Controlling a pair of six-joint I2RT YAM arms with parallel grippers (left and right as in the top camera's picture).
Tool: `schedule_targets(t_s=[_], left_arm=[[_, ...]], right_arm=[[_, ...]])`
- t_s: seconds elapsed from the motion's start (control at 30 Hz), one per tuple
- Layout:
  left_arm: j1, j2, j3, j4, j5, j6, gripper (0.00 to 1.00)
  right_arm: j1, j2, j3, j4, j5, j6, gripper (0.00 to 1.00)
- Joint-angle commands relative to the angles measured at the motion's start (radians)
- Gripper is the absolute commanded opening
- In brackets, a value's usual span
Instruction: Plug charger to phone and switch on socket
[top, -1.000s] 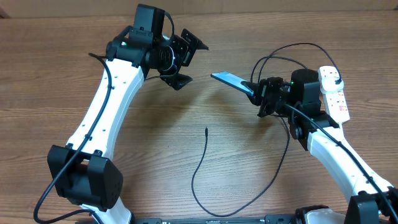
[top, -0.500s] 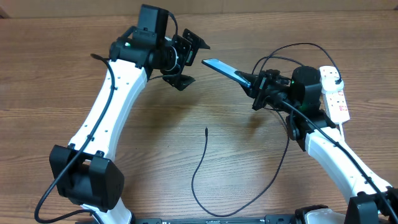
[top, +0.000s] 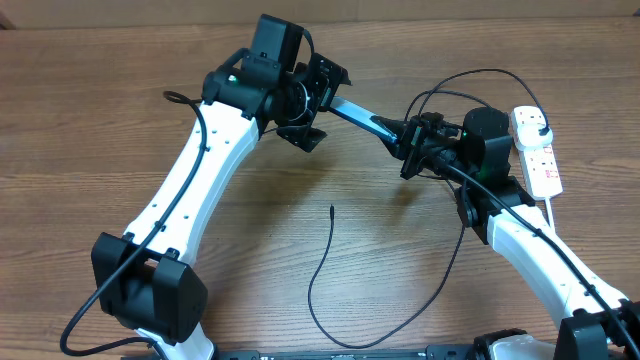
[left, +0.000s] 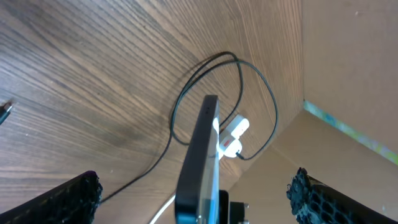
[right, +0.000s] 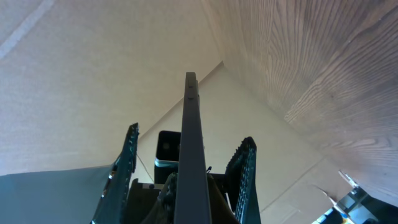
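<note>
- Right gripper (top: 408, 143): clenched on one end of the phone (top: 362, 117); phone held clear of the table (top: 80, 120), turned nearly on edge, so the overhead view shows only a narrow cyan strip of screen.
- Left gripper (top: 320, 103): released, jaws spread wide; the free end of the phone lies between them.
- Left wrist view: phone (left: 200, 155) seen edge-on in the middle of the frame; the fingers (left: 65, 200) stand apart from it on either side, with no contact visible.
- Right wrist view: phone (right: 191, 149) runs edge-on up the centre of the frame; a dark meshed pad stands on each side of it.
- Charger (top: 318, 270): lies on the table between the two arms; connector tip (top: 332, 208) free on the wood, well apart from the phone; cable curves toward the near edge, then rises toward the right arm.
- Socket (top: 543, 165): rests on the table at the right, just beside the right arm; red markings visible on its top; switch positions cannot be told.
- Black cable loops lie on the table next to the socket; whether the charger plug is seated cannot be told.
</note>
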Motion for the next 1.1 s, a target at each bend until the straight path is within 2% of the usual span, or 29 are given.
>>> schedule_targets(t_s=[0.0,0.3,0.63,1.07], left_arm=[[-0.027,-0.004,0.011,0.012,-0.063,-0.028,1.0],[-0.061,0.018,0.01,0.032,-0.103,-0.042,1.0],[-0.061,0.076,0.01,0.052,-0.027,-0.08,1.0],[-0.062,0.077,0.01,0.093,-0.046,-0.08,1.0]], right_arm=[[0.004,-0.002,0.031,0.018,-0.021,0.138,0.04],[0.01,-0.002,0.031,0.019,-0.029,0.138,0.04],[0.01,-0.002,0.031,0.051,-0.027,0.138,0.04],[0.01,-0.002,0.031,0.051,-0.027,0.138,0.04]])
